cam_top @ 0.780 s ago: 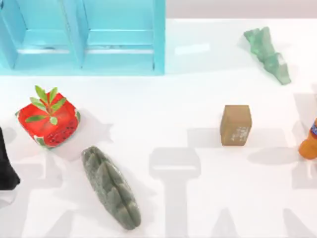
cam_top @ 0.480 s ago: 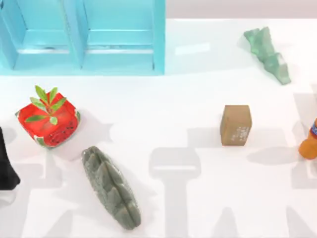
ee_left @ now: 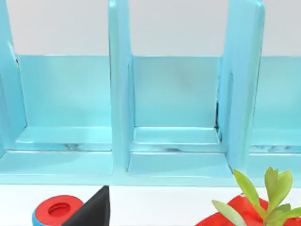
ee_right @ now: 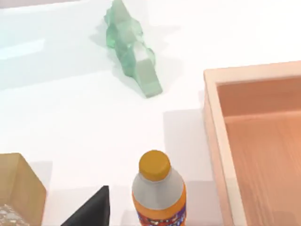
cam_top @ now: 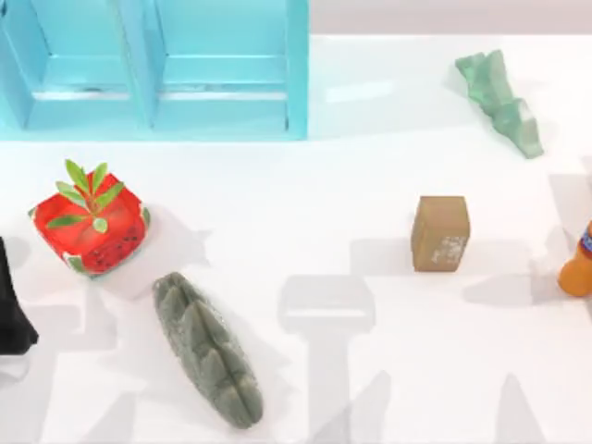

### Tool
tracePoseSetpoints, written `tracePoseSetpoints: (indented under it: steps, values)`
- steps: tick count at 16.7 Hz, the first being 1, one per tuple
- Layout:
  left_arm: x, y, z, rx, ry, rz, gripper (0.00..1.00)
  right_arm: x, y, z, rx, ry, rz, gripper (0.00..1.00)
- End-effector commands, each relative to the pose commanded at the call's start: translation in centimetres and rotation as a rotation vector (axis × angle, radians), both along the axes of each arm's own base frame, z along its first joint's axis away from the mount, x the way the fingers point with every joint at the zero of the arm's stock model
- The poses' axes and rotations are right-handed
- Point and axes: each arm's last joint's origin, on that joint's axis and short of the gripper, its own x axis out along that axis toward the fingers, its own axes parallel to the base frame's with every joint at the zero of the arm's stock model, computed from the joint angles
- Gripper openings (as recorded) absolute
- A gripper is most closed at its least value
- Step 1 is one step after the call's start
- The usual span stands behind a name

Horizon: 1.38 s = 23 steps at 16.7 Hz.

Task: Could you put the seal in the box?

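Open table round seal

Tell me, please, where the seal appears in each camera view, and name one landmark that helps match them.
Top view: the seal stands right of centre on the white table, upright, apart from everything.
Left wrist view: not in it.
Right wrist view: the seal sits cut by the frame corner.
Shared landmark: the orange bottle beside the seal, and the pale green carving beyond.
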Motion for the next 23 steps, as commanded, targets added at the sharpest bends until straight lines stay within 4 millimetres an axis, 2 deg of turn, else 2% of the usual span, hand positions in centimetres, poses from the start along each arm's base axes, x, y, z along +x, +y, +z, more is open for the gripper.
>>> tracePoseSetpoints:
  steps: [2, 5, 7, 9, 12, 15, 17, 19, 21, 23]
  values:
    - [0.0, 0.0, 0.0, 0.0, 0.0, 0.0, 1.0, 2.2, 0.4, 3.3, 0.032, 0.095, 0.001, 1.0]
    - [0.0, 0.0, 0.0, 0.0, 0.0, 0.0, 1.0, 6.7, 1.7, 7.7, 0.077, 0.226, 0.014, 1.0]
    - [0.0, 0.0, 0.0, 0.0, 0.0, 0.0, 1.0, 10.5, 3.2, 9.5, 0.102, 0.319, 0.03, 1.0]
    - [0.0, 0.0, 0.0, 0.0, 0.0, 0.0, 1.0, 14.5, 5.2, 9.9, 0.115, 0.428, 0.047, 1.0]
    - [0.0, 0.0, 0.0, 0.0, 0.0, 0.0, 1.0, 19.9, 9.2, 7.8, 0.103, 0.624, 0.071, 1.0]
    - [0.0, 0.0, 0.0, 0.0, 0.0, 0.0, 1.0, 23.2, 13.5, 3.5, 0.053, 0.838, 0.085, 1.0]
    - [0.0, 0.0, 0.0, 0.0, 0.0, 0.0, 1.0, 24.1, 15.8, 0.7, 0.008, 0.961, 0.088, 1.0]
    - [0.0, 0.0, 0.0, 0.0, 0.0, 0.0, 1.0, 24.3, 17.3, -1.2, -0.031, 1.05, 0.087, 1.0]
    - [0.0, 0.0, 0.0, 0.0, 0.0, 0.0, 1.0, 24.3, 17.9, -2.0, -0.051, 1.092, 0.087, 1.0]
    - [0.0, 0.0, 0.0, 0.0, 0.0, 0.0, 1.0, 24.3, 17.9, -2.0, -0.051, 1.092, 0.087, 1.0]
